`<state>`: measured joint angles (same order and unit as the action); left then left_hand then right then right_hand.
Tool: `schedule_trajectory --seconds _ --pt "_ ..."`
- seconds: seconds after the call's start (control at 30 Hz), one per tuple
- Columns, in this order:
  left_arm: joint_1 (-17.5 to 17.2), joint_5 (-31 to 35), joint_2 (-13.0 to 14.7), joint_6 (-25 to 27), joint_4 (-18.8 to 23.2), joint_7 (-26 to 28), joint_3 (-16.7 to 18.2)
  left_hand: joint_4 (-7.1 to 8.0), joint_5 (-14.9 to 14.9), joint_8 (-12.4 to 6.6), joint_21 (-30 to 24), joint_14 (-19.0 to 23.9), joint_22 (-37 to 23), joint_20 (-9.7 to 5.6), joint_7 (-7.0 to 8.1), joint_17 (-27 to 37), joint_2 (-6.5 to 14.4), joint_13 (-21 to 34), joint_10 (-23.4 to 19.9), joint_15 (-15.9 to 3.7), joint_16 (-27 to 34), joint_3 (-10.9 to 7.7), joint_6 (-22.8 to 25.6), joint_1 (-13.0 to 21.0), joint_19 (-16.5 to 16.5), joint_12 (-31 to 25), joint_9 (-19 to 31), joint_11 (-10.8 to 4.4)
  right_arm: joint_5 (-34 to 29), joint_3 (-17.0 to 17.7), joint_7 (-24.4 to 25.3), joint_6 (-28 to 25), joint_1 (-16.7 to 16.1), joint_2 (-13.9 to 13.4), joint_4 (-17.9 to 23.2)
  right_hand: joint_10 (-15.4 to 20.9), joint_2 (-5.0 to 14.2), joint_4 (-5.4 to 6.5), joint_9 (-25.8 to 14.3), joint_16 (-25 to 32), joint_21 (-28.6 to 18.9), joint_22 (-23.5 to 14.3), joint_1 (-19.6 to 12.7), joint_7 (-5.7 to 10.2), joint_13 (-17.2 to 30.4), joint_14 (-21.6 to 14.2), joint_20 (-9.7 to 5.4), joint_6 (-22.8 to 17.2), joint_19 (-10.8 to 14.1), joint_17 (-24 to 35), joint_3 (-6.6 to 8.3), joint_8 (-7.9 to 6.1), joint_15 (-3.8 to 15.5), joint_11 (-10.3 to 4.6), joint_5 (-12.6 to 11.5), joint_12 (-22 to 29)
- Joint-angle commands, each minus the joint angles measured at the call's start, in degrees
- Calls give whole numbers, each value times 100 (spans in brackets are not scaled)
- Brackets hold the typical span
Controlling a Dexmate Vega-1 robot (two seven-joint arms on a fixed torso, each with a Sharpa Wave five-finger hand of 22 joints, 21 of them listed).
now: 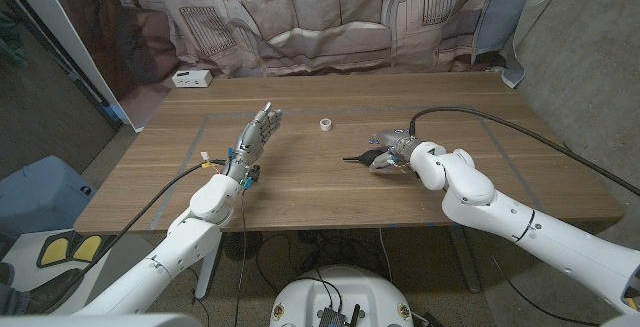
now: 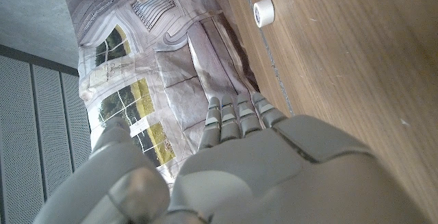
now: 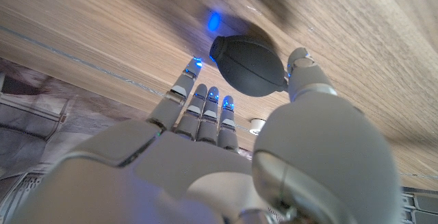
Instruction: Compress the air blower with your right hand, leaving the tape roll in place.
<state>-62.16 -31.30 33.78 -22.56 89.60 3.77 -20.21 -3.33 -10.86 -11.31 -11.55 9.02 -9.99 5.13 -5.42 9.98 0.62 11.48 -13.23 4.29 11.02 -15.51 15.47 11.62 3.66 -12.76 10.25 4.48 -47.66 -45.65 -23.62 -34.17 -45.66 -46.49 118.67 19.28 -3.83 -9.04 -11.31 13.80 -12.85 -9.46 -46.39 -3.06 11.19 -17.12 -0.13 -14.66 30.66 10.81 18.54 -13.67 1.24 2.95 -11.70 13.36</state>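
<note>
One target: air blower (image 3: 248,65) bulb just ahead of right hand (image 1: 390,153) fingers (image 3: 205,111), nozzle pointing away.
Right fingers: spread, holding nothing.
Left hand (image 1: 253,137): open, empty, farther off.
Tape roll (image 1: 326,124): apart.

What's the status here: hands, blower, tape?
Right hand open beside air blower, not squeezing. Left hand open, idle. Tape roll apart, untouched. Nothing in the way.

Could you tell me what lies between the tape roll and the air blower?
Bare wood: in the head view nothing lies between the tape roll and the air blower.
</note>
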Motion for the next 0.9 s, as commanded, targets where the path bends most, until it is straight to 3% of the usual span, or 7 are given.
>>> schedule_trajectory --seconds 0.03,0.9 --pt "11 6 -13 46 21 16 -12 -40 10 -9 2 63 -25 6 -22 30 49 6 -55 8 -2 -21 52 -12 51 1 20 12 -56 -61 149 37 -5 37 -121 106 21 -8 -21 40 -24 -34 -92 12 -4 -125 -8 -115 115 26 43 -50 35 -20 -48 33" --pt "145 -4 -95 38 -99 -54 -80 -56 10 -9 7 93 -25 2 -34 30 68 6 -83 11 -2 -22 105 -17 59 -1 22 -2 220 -34 550 151 -42 141 -401 657 95 -35 -21 162 -89 -37 -419 178 -5 -725 -154 -693 693 38 123 -162 206 -267 -70 74"
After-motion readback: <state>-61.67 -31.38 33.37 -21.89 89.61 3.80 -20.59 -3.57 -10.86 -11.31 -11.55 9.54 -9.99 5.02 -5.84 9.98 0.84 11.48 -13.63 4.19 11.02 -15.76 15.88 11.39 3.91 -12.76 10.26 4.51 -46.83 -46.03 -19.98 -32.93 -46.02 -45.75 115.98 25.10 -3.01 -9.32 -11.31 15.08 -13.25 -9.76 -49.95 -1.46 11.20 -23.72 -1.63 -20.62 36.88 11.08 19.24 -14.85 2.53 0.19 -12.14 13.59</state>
